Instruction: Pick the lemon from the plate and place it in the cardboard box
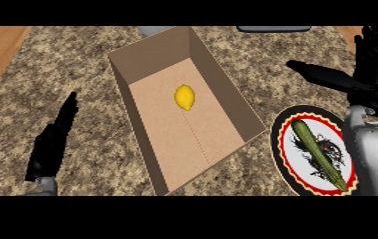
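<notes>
Lemon (184, 97) is already lying on the floor of the cardboard box (221, 78), a little toward the far end at about 12 o'clock from the box centre, touching neither side wall, with its long axis running roughly 12 to 6. So by my read the placing is done and only the retreat is left. Right hand (354, 78) sits at 3 o'clock of the box, over the counter (81, 68) and above the plate (284, 155): fingers straight and spread, thumb pointing toward 9 o'clock, holding nothing. Left hand (52, 140) rests at 8 o'clock near the lower left edge, fingers straight, empty, well apart from the box. The plate at 4 o'clock of the box carries only a cucumber (319, 155), laid diagonally from 11 to 5. Handling notes if a re-grasp is ever needed: I'd expect the lemon to be light, stiff enough under the fingers, not fragile, with a waxy skin that may slip, and an oval shape that will roll about its long axis. Best hold, in my judgement, is across the fat middle with thumb against fingers, coming from above, since the pointed ends offer little contact. The box walls look tall on the 12 and 3 o'clock sides, so a straight-down approach avoids clipping them.
</notes>
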You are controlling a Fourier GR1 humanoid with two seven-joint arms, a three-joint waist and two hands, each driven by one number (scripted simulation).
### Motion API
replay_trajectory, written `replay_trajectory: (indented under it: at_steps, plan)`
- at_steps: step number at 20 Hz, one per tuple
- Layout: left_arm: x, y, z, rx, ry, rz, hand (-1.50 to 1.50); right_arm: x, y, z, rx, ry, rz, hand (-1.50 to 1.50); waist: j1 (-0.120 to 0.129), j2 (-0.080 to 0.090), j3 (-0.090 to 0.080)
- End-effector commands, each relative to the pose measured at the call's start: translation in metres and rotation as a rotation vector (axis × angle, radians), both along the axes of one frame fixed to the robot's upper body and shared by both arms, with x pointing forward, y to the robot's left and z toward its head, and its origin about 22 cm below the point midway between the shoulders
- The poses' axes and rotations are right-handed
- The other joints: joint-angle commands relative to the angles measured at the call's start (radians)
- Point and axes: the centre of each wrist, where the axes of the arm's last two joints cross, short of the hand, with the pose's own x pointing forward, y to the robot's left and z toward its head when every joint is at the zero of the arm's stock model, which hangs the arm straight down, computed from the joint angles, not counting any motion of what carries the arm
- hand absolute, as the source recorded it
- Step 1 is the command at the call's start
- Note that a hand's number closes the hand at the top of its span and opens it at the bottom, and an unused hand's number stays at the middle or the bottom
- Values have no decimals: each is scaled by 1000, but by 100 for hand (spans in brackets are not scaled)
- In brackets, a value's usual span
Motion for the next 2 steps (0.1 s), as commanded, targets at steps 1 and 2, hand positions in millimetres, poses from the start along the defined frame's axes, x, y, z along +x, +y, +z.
replay_trajectory:
  at_steps: [1, 2]
  plan:
    - [3, -6, 16, -11, -3, -4, 0, -42, -58, 0, -31, 3, 21, -150, 1, 0, 1]
    - [-1, -21, 6, -4, -15, -8, 0, -35, -81, -10, -38, -16, 30, -150, 10, 3, 1]
